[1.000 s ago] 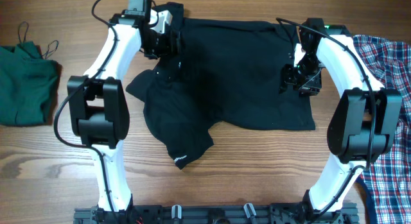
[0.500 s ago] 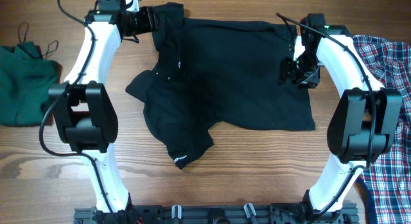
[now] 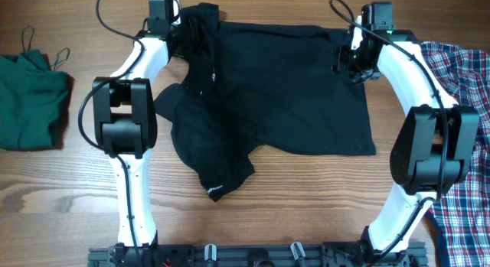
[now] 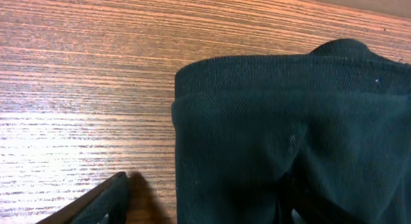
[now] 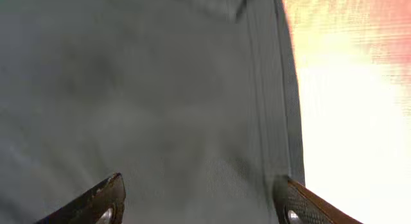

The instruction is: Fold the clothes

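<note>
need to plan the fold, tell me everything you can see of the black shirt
The black shirt is a soft knit, lying mostly flat but rumpled on the wooden table. Its left side is bunched and folded over; one sleeve sticks toward the near edge, with small white lettering. The left gripper is at its far left corner, the right gripper with fingers apart over its far right edge; whether either touches it can't be told.

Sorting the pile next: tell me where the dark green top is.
Overhead view: the dark green top lies at the far left of the table, outside the left arm, apart from the black shirt.
</note>
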Available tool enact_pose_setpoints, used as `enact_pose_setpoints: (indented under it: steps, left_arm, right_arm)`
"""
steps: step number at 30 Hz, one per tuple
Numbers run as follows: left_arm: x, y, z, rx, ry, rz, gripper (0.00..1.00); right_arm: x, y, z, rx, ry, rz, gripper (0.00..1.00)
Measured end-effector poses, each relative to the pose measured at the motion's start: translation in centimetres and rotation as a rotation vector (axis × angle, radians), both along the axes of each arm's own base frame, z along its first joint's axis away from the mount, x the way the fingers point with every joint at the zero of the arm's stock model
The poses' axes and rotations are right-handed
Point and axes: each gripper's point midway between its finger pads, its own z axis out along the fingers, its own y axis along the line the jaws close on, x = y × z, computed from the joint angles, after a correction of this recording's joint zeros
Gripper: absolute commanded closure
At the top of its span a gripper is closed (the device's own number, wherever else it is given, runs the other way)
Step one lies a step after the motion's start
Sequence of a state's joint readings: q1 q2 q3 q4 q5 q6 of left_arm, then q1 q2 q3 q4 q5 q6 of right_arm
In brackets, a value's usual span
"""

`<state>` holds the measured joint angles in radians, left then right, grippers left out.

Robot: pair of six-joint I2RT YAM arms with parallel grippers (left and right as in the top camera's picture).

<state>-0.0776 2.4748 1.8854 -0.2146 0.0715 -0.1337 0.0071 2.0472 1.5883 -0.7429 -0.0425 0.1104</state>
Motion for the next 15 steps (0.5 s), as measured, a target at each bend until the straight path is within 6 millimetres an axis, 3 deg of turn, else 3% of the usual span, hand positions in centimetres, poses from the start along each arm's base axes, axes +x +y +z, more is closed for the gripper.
enact_pose_setpoints:
  steps: [1, 3, 4, 6, 7, 9, 12, 15]
  left_arm:
    - [0.1, 0.1, 0.0, 0.002, -0.003, 0.003, 0.32]
    - [0.1, 0.5, -0.1, 0.022, -0.005, 0.021, 0.31]
    - [0.1, 0.8, -0.1, 0.037, -0.005, 0.029, 0.31]
    - [0.1, 1.0, -0.2, 0.063, -0.003, 0.021, 0.31]
    - [0.1, 1.1, -0.2, 0.072, -0.003, 0.013, 0.32]
    - [0.1, 1.2, -0.3, 0.100, -0.005, -0.002, 0.44]
    - [0.1, 1.4, -0.4, 0.121, -0.007, -0.010, 0.70]
    - [0.2, 2.5, -0.5, 0.175, -0.011, 0.024, 0.73]
  right_arm:
    - [0.6, 0.0, 0.2, 0.000, -0.025, 0.001, 0.11]
    - [2.3, 0.0, 1.0, -0.003, -0.104, 0.003, 0.14]
    - [3.1, 0.0, 1.4, -0.002, -0.140, 0.004, 0.33]
    - [4.4, 0.4, 1.8, 0.009, -0.196, 0.032, 0.93]
    - [5.0, 0.8, 1.6, 0.023, -0.214, 0.060, 0.96]
    - [5.5, 1.6, -1.3, 0.055, -0.190, 0.097, 0.96]
    - [5.4, 1.9, -6.0, 0.068, -0.131, 0.121, 0.96]
    - [5.9, 1.8, -6.3, 0.066, -0.144, 0.127, 0.96]
